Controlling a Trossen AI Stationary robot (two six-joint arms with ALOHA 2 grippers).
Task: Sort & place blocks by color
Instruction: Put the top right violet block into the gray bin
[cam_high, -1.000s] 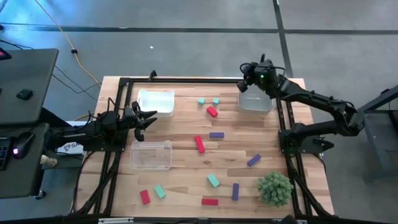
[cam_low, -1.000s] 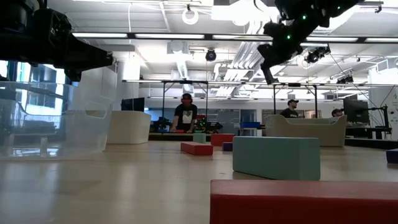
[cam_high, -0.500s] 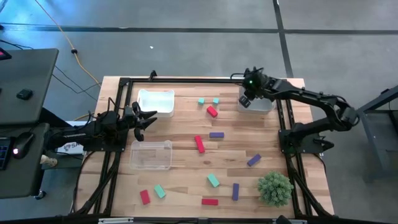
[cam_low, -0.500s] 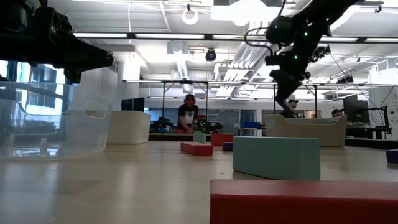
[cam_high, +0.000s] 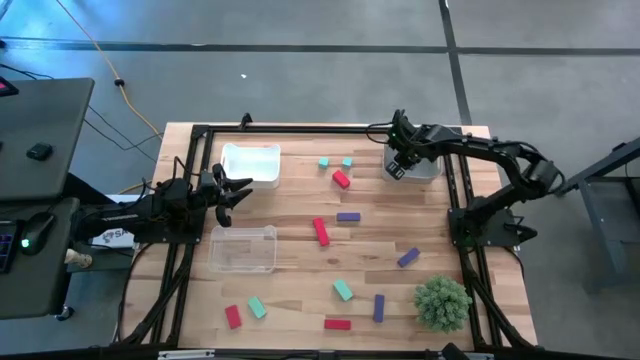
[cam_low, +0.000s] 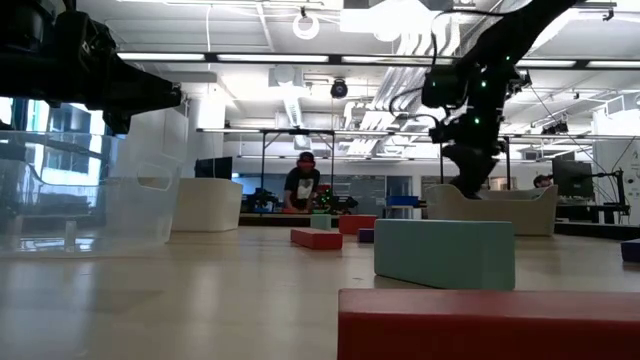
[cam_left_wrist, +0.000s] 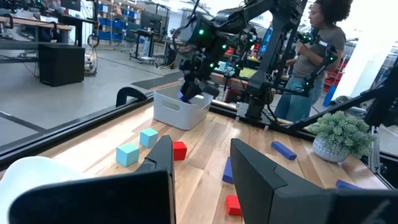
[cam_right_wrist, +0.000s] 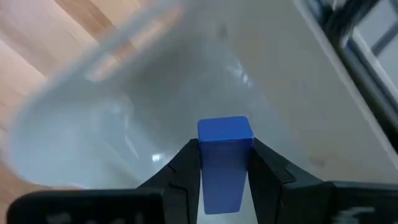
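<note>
My right gripper (cam_high: 396, 168) is shut on a purple-blue block (cam_right_wrist: 224, 163) and points down into the white tray (cam_high: 412, 164) at the table's far right; it also shows in the left wrist view (cam_left_wrist: 190, 94). My left gripper (cam_high: 241, 192) is open and empty at the table's left, between the white tray (cam_high: 251, 162) and the clear tray (cam_high: 243, 249). Red, teal and purple blocks lie flat on the table, among them a red one (cam_high: 341, 179), a purple one (cam_high: 348, 216) and a teal one (cam_high: 343, 290). My right gripper pinches the block's two long sides (cam_right_wrist: 205, 168) between its two fingers. The fingers come from above, pointing down, and lie along the block. The block's free end (cam_right_wrist: 225, 129) sticks out past the fingertips above the tray's floor; I cannot tell whether it touches the floor.
A spiky green plant (cam_high: 442, 303) stands at the near right corner. Two teal blocks (cam_high: 335, 162) lie just left of the right tray. A black frame rail (cam_high: 455, 190) runs along the table's right side. People stand in the room beyond the table.
My right gripper has gone down and toward the table's near edge with the block, from above the tray's far rim into the tray, and has tipped over so its fingers point down. It has stayed shut on the block.
</note>
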